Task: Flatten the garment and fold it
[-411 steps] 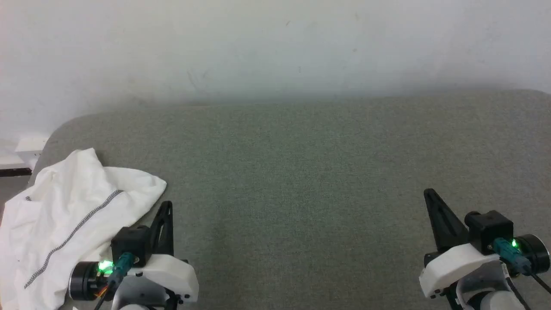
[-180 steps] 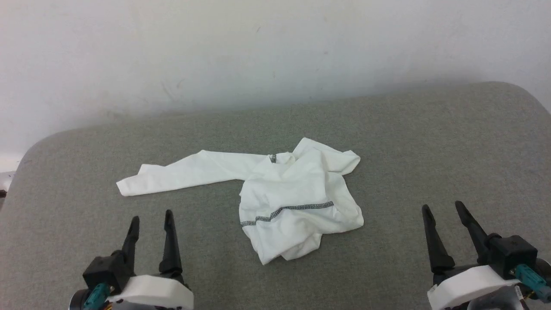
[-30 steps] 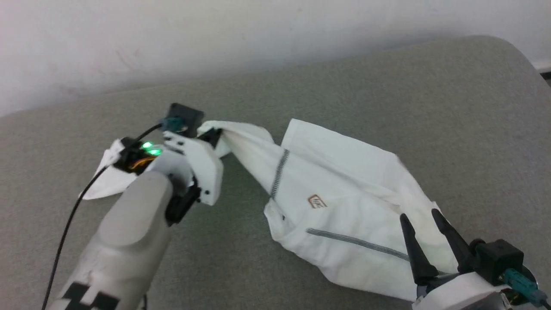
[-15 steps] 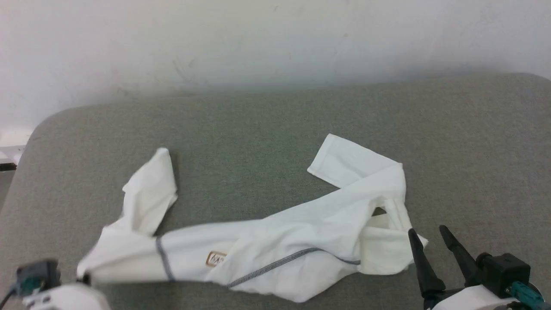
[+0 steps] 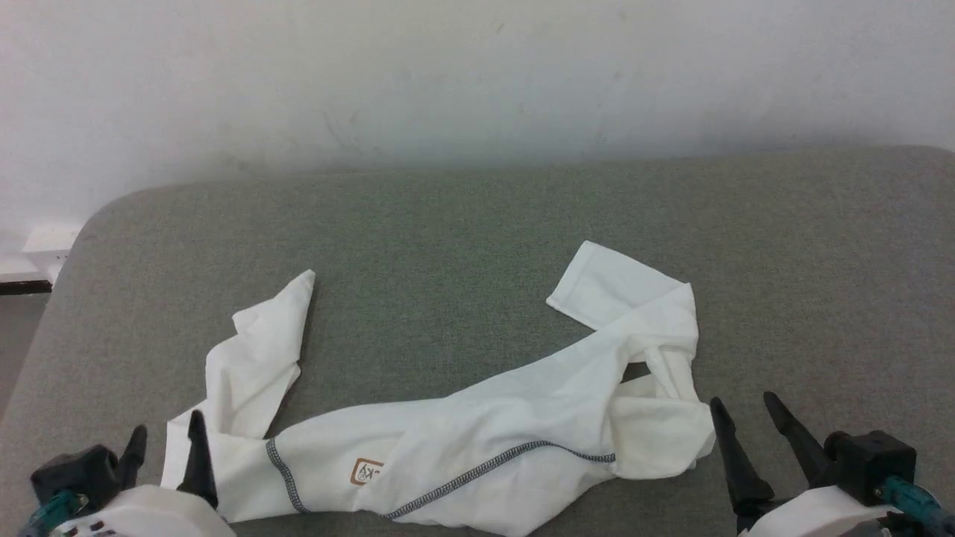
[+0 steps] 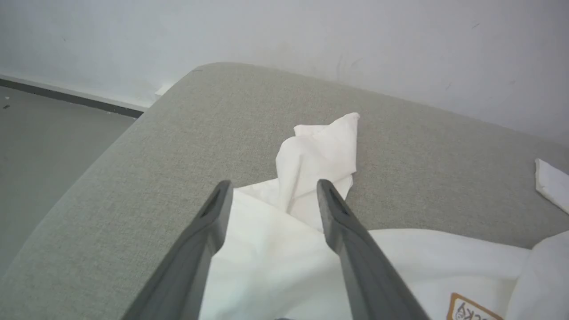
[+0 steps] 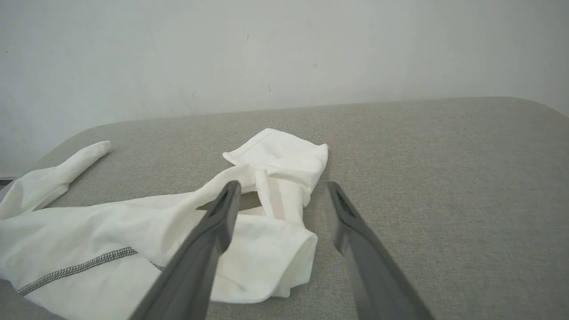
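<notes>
Shirt [image 5: 477, 425] lies crumpled along the near side of grey pad [image 5: 462, 239], both sleeves angled far. Left gripper [image 5: 166, 440] spread at its near-left corner. Right gripper [image 5: 746, 418] spread just beside its right edge. Open pad beyond.

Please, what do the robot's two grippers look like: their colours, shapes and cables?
The left gripper and the right gripper each have two long, dark fingers, wide at the base and tapering to a point. Behind them a black block sits on a white shell, with a teal connector plugged in.
</notes>
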